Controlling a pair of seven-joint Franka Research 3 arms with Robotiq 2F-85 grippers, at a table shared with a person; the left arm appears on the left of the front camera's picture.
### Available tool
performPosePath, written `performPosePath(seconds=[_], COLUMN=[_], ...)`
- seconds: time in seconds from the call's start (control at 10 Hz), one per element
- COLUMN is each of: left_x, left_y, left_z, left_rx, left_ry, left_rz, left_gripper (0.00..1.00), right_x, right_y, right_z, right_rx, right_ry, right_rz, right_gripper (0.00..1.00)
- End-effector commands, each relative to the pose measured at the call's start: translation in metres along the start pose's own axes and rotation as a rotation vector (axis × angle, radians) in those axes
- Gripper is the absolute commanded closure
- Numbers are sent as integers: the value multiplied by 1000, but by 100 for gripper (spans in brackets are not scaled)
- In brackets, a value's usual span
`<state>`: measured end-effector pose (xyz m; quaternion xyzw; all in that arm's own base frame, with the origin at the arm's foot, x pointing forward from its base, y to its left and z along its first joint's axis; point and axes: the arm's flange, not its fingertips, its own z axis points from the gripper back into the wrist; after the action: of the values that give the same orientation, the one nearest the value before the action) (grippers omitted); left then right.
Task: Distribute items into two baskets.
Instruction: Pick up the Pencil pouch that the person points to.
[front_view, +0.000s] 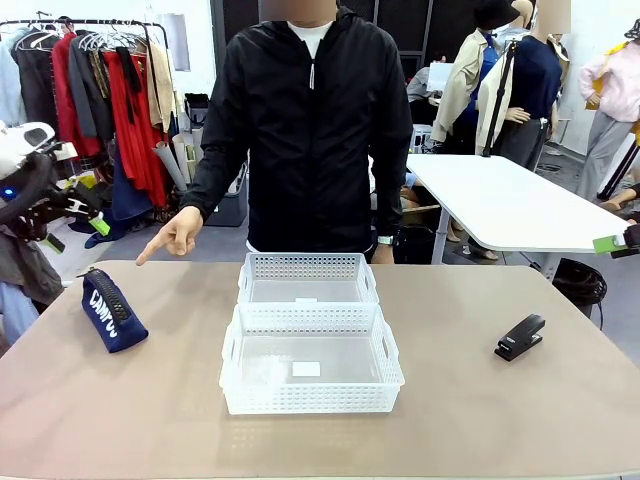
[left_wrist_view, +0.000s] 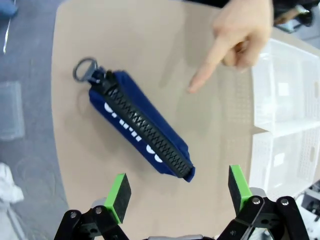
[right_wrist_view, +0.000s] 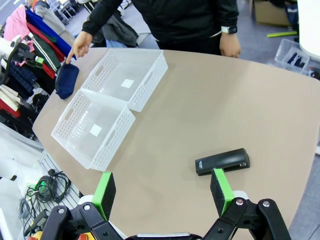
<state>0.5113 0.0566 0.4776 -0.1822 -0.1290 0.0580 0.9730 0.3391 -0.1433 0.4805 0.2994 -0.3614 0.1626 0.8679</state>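
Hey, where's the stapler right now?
In the front view the stapler lies on the right side of the table, apart from the near basket on its left, with nothing touching it.

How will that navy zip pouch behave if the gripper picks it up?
The navy pouch looks like soft fabric, so it will probably sag when pinched. Lying flat, it seems unlikely to roll. Its ring pull may dangle.

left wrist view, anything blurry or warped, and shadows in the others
Left wrist view: navy blue fabric pouch sharp, person's pointing hand slightly soft, beige table edge bowed by the lens. Front view: faint, diffuse shadow under the white mesh plastic baskets. Right wrist view: small black stapler crisp.
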Motion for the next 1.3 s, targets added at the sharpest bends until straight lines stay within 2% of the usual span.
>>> performPosePath(seconds=[0.0, 0.3, 0.7, 1.2], left_x=[12, 22, 33, 30], left_y=[-13, -20, -10, 16], left_z=[-5, -37, -84, -134], left_rx=[80, 274, 249, 234], left_ry=[90, 159, 234, 215], left_rz=[119, 326, 451, 497], left_gripper=[0, 0, 0, 0], right_x=[1, 1, 1, 1], right_y=[1, 1, 1, 1], right_z=[0, 0, 0, 0], right_rx=[4, 4, 4, 4], right_ry=[-7, -7, -7, -7], right_rz=[3, 3, 3, 3], right_gripper=[0, 0, 0, 0])
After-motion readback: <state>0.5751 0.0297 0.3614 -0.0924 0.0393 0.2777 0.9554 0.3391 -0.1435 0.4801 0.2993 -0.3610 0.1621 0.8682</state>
